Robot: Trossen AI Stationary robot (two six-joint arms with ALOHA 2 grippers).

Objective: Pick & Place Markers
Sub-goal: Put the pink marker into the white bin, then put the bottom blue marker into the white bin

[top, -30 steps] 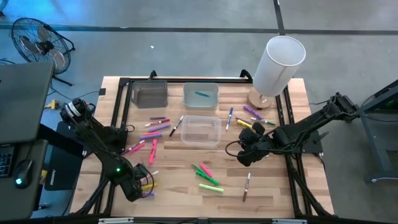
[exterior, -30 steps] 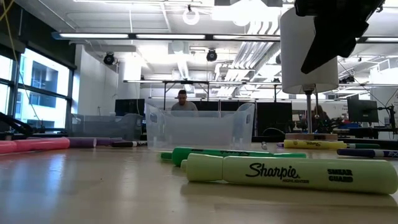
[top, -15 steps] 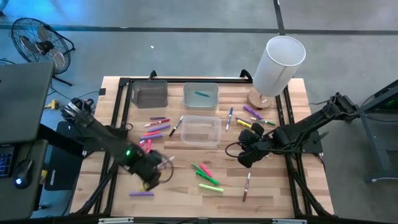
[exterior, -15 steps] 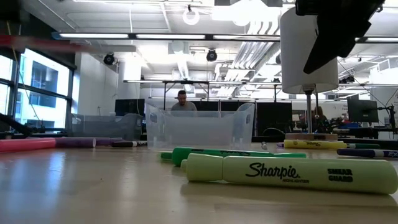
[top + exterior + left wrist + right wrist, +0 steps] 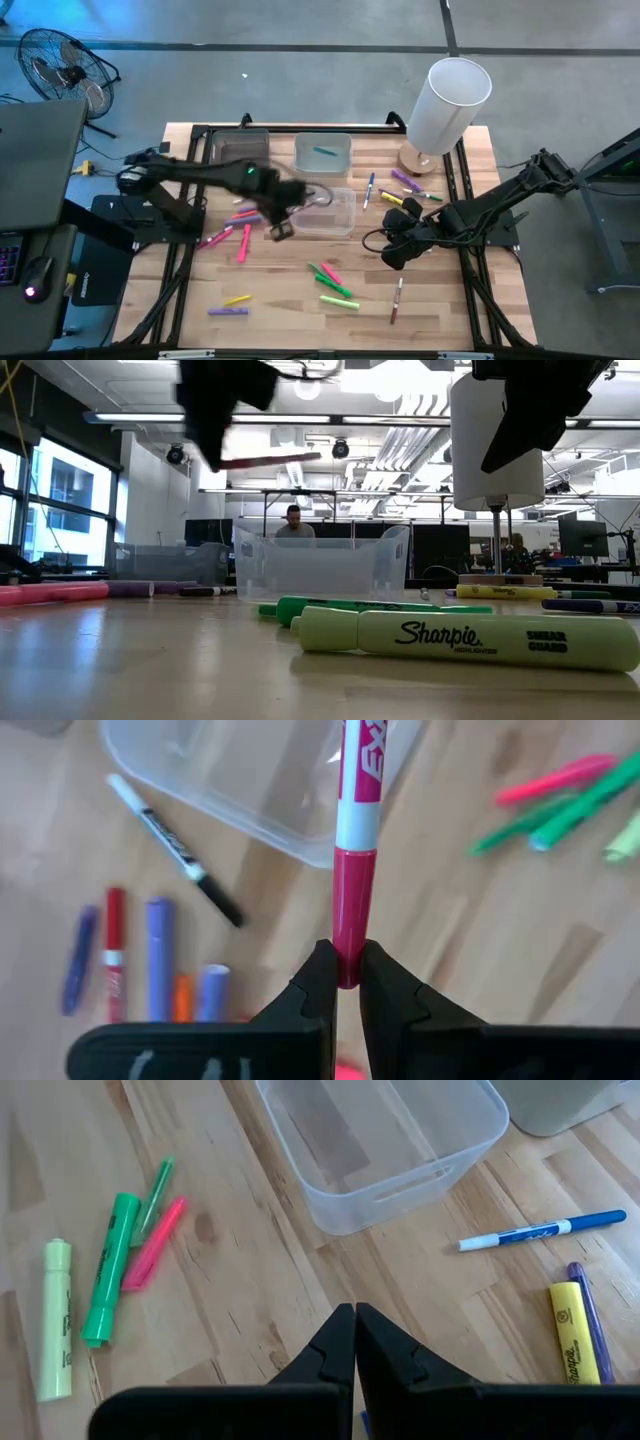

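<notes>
My left gripper (image 5: 279, 228) hangs above the table at the near left corner of a clear bin (image 5: 323, 211), shut on a pink marker with a white barrel (image 5: 356, 830). The same marker (image 5: 275, 459) shows high above the table in the low view. My right gripper (image 5: 392, 255) waits shut and empty over the table's right half. Loose markers lie flat on the wood: a group (image 5: 245, 210) left of the clear bin, green and pink ones (image 5: 333, 285) in front, a yellow and a purple one (image 5: 230, 305) near the front left. My left gripper pinches the marker's pink end (image 5: 350, 952) between its two fingertips, coming from above and pointing steeply down. The rest of the marker sticks out past the fingers toward the clear bin. It is lifted clear of the table and lies close to level in the low view.
A grey bin (image 5: 241, 152) and a second clear bin (image 5: 322, 152) holding a teal marker stand at the far edge. A tall white cylinder on a wooden stand (image 5: 445, 100) is at the far right, with more markers (image 5: 405, 190) beside it. A person shows behind the table (image 5: 292, 520).
My left gripper has risen from the table's near left corner and swung toward the far edge and the right, up to the clear bin, carrying the pink marker clear of the table. A yellow and a purple marker stay where it was. My right arm kept still.
</notes>
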